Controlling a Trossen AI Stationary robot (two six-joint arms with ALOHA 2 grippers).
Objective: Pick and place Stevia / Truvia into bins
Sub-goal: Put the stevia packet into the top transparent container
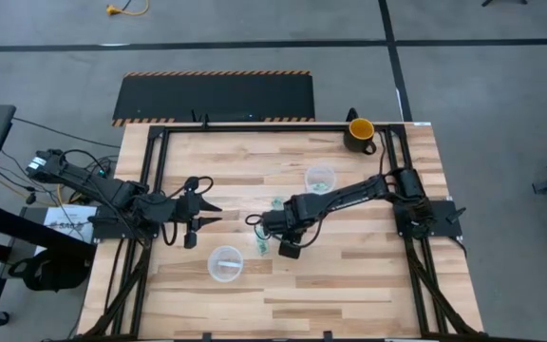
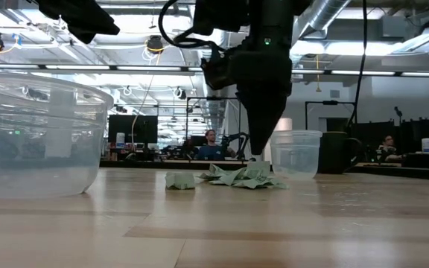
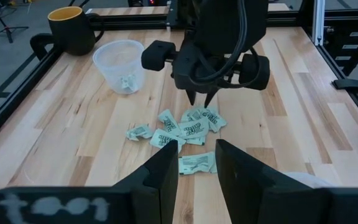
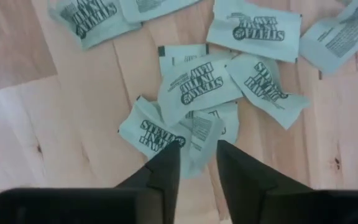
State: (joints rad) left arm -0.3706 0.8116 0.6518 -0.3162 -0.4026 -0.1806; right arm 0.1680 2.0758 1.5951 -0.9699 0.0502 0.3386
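The pile of Stevia sachets is taken as the landmark. It lies on the wooden table between the two clear cups. The right gripper is held directly above the pile, fingertips pointed down and close together with only a narrow gap, nothing gripped between them. The printed sachet faces are shown most closely by the right wrist view, where the fingers are seen just over an overlapping cluster. One sachet already lying inside the far cup (the one near the dark mug) is revealed by the left wrist view. The near cup is seen from above on the pile's other side. The left gripper is held well apart from the pile, its fingers spread and empty.
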